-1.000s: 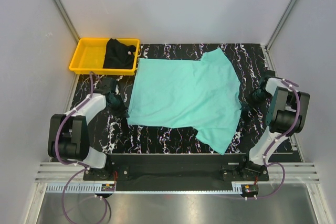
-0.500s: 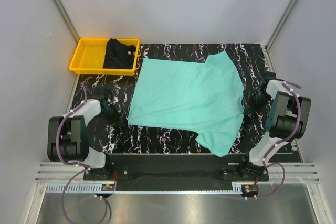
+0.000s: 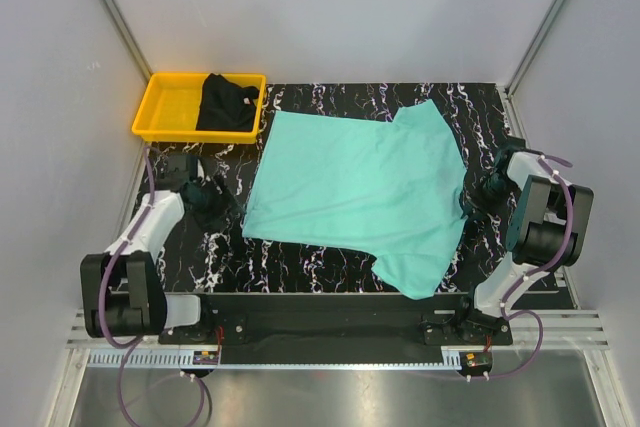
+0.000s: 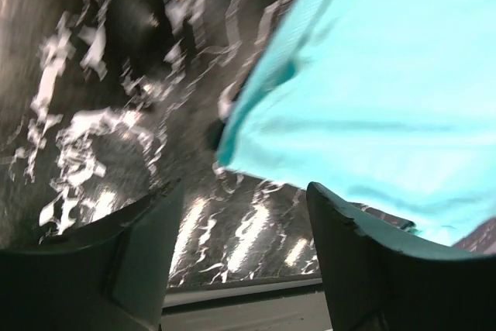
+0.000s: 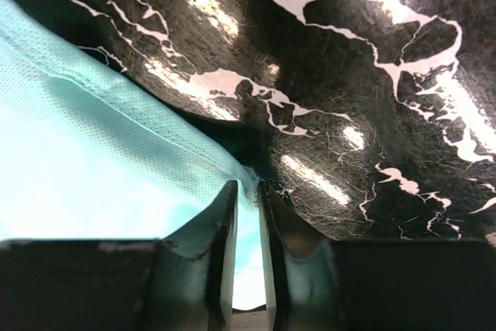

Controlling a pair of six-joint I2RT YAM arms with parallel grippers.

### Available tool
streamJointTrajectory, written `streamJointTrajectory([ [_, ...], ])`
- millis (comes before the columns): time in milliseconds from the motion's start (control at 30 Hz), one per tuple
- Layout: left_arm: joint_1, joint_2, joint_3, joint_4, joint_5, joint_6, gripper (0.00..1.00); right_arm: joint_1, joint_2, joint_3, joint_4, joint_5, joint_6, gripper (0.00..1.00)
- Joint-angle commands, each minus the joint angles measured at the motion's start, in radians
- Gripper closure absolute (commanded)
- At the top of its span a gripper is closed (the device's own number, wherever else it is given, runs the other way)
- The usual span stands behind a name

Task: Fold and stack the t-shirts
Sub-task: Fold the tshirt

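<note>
The turquoise t-shirt [image 3: 355, 187] is spread on the marbled table [image 3: 300, 267]; the black t-shirt [image 3: 226, 102] is bundled in the yellow tray [image 3: 170, 107]. The left gripper [image 4: 244, 215], jaws wide, is just off the shirt's left edge. The right gripper [image 5: 246, 191], jaws narrow, seems nipped on the hem.

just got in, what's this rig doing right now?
Two arms are working on a teal shirt spread flat on the table. The left gripper has its jaws open just off the shirt's left edge, holding nothing. The right gripper has its jaws nearly closed at the shirt's right hem; a grip isn't clear. No fold yet. The black shirt sits bunched in the yellow tray.
</note>
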Motion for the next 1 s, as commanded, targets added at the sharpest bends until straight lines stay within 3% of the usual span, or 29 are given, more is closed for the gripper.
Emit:
streamJointTrajectory([
  [0, -0.014, 0.096, 0.084, 0.028, 0.079, 0.071, 0.31, -0.003, -0.002, 0.047, -0.015, -0.014, -0.031, 0.75],
  [400, -0.026, 0.263, 0.051, 0.029, 0.046, 0.027, 0.38, -0.003, 0.035, 0.084, -0.023, -0.049, -0.024, 0.74],
  [533, -0.029, 0.331, 0.032, 0.032, 0.072, 0.022, 0.57, -0.003, 0.036, 0.080, -0.018, -0.051, -0.016, 0.74],
  [700, -0.018, 0.335, 0.002, 0.051, 0.046, 0.013, 0.97, -0.003, 0.033, 0.070, -0.006, -0.045, -0.022, 0.76],
  [967, -0.011, 0.288, -0.040, 0.095, 0.061, 0.001, 1.00, -0.003, 0.070, 0.129, 0.020, -0.059, -0.027, 0.87],
])
